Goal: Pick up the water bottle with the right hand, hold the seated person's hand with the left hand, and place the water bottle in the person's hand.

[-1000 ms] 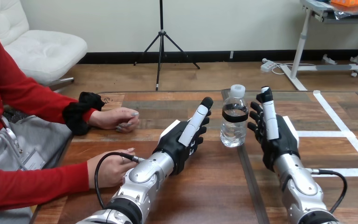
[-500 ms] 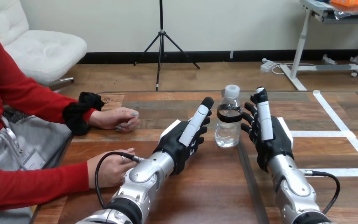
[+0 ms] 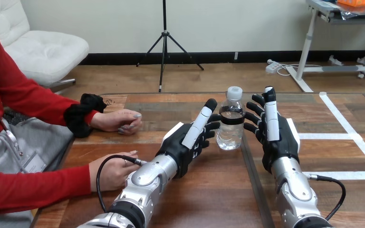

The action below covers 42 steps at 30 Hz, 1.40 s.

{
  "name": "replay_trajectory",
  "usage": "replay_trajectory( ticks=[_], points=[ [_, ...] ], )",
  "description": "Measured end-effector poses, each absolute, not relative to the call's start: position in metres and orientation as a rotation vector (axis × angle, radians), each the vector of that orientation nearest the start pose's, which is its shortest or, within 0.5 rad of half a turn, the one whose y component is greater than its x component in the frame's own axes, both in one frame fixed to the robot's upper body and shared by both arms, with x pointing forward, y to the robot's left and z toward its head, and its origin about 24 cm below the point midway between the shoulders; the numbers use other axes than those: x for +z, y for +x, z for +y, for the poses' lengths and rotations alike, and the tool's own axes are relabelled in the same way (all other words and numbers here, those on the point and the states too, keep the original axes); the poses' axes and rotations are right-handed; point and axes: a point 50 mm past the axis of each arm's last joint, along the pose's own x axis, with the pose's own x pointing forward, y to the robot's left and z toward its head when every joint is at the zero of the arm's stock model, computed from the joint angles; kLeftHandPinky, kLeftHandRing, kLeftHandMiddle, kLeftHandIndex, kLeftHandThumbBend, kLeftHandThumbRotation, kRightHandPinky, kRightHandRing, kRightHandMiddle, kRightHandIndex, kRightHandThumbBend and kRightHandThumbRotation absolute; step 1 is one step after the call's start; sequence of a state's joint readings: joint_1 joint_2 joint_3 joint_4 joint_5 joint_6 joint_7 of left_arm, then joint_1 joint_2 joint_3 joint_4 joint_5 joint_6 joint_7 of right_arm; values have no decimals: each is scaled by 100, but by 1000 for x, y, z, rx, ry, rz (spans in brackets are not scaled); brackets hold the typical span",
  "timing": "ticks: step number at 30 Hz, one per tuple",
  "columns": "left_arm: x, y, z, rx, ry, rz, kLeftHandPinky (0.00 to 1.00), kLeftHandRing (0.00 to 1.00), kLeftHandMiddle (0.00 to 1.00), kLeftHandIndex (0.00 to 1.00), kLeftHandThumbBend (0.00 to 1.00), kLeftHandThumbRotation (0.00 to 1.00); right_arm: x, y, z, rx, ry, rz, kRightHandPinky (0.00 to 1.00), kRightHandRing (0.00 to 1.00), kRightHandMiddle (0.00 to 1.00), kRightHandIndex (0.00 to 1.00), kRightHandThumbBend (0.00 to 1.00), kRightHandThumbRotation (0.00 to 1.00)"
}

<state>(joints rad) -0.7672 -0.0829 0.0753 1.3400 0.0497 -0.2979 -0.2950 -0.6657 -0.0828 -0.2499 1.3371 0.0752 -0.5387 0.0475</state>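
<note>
Nearest, at the view's lower left, the person's hand (image 3: 110,172) rests on the surface (image 3: 218,194), just beside the silver forearm of the left arm. Ahead of it the left robot hand (image 3: 186,142) stands on edge with its fingers straight and held together, open and holding nothing, its fingertips close to the left side of the water bottle (image 3: 230,124). Across from it the right robot hand (image 3: 279,135) also stands on edge, its fingers spread and loosely bent toward the bottle but not wrapped around it, so it grips nothing yet; whether the fingertips touch the plastic I cannot tell

The bottle stands upright on the surface between the two robot hands, cap up, its long axis vertical. It lies to the left of the right robot hand, at the level of that hand's fingers, so the grasp looks to need a short sideways closing around the bottle's middle rather than a reach forward. The left robot hand sits about as near, which leaves little room on that side

Farther off at the left, the person's other hand (image 3: 119,121) lies loosely closed on the surface, well apart from the bottle and from both robot hands
</note>
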Motion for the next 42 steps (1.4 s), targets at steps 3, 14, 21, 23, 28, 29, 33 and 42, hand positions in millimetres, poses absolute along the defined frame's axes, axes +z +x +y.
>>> replay_trajectory(
  ticks=[3, 14, 21, 23, 28, 29, 33, 42],
  points=[
    [-4, 335, 59, -519, -14, 315, 88, 87, 85, 83, 100, 100, -7, 331, -167, -78, 94, 132, 79, 81, 84, 86, 90, 100],
    [-4, 334, 60, -544, -35, 320, 84, 83, 81, 78, 100, 100, -12, 323, -171, -108, 76, 100, 75, 78, 80, 84, 91, 100],
    [-4, 333, 59, -587, -55, 318, 81, 80, 79, 76, 100, 100, -15, 314, -175, -115, 39, 68, 72, 76, 78, 83, 89, 100],
    [-3, 333, 58, -603, -66, 317, 80, 79, 79, 76, 100, 100, -16, 311, -176, -119, 29, 57, 71, 75, 78, 83, 88, 100],
    [0, 331, 55, -689, -103, 288, 78, 78, 77, 76, 100, 100, -20, 294, -183, -125, -19, -6, 68, 73, 76, 80, 91, 100],
    [0, 331, 55, -691, -103, 287, 78, 78, 78, 76, 100, 100, -20, 294, -183, -124, -20, -5, 67, 72, 75, 80, 91, 100],
    [1, 330, 55, -732, -110, 268, 78, 78, 78, 77, 100, 100, -20, 288, -185, -124, -31, -23, 66, 71, 74, 80, 93, 100],
    [2, 327, 63, -804, -122, 223, 79, 79, 79, 78, 100, 99, -21, 270, -189, -133, -47, -68, 65, 70, 73, 79, 94, 100]
  ],
)
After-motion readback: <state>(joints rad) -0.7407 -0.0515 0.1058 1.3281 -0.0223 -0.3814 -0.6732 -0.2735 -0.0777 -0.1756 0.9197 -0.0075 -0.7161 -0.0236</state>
